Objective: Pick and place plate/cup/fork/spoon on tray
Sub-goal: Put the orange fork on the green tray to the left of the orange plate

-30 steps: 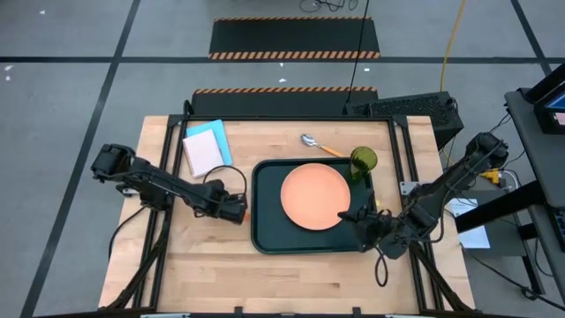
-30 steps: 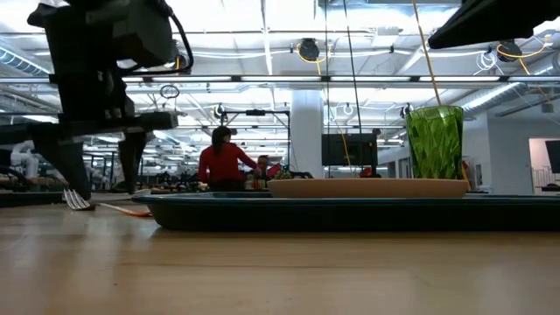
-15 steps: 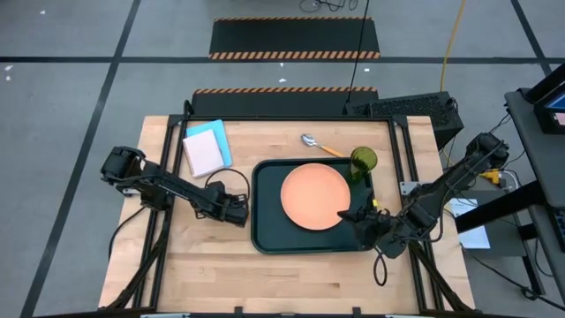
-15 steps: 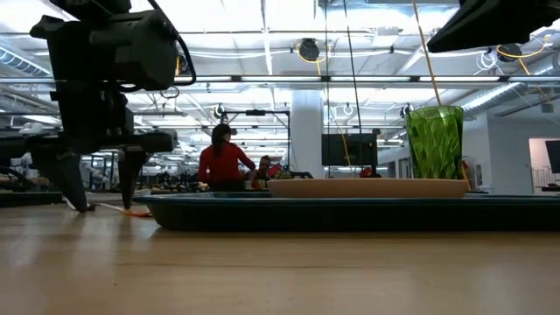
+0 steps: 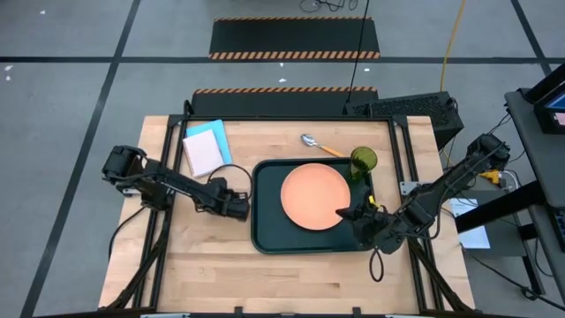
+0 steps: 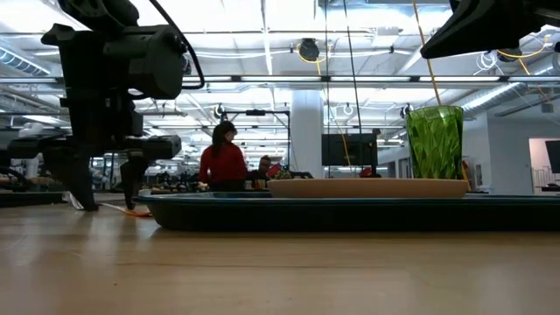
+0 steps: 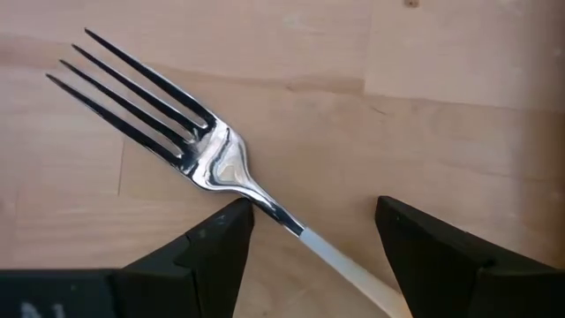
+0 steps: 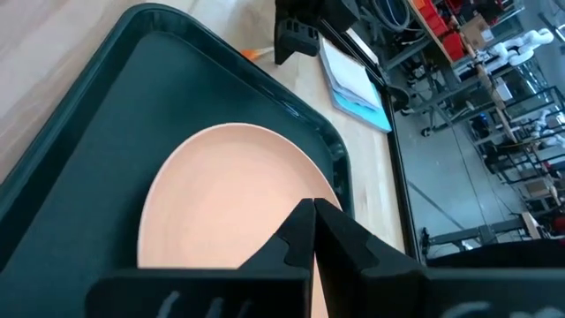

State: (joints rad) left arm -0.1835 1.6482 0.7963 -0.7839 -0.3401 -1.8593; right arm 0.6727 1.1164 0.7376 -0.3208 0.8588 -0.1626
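My left gripper (image 7: 305, 238), fingers spread wide, straddles the fork (image 7: 190, 146) lying flat on the table (image 5: 291, 269) just off the tray (image 5: 265, 238) at its 9 o'clock, handle running btwn my fingers, tines pointing away; right gripper (image 8: 315, 231) sits closed over the plate (image 8: 221, 203).

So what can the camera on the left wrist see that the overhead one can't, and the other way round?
Only the left wrist view shows the fork, lying on the bare wood with the open left gripper straddling its neck. Only the high view shows the tray holding the plate and the cup, the spoon and a notebook on the table, and the shut right gripper over the plate's edge. Both share the left gripper and the tabletop.
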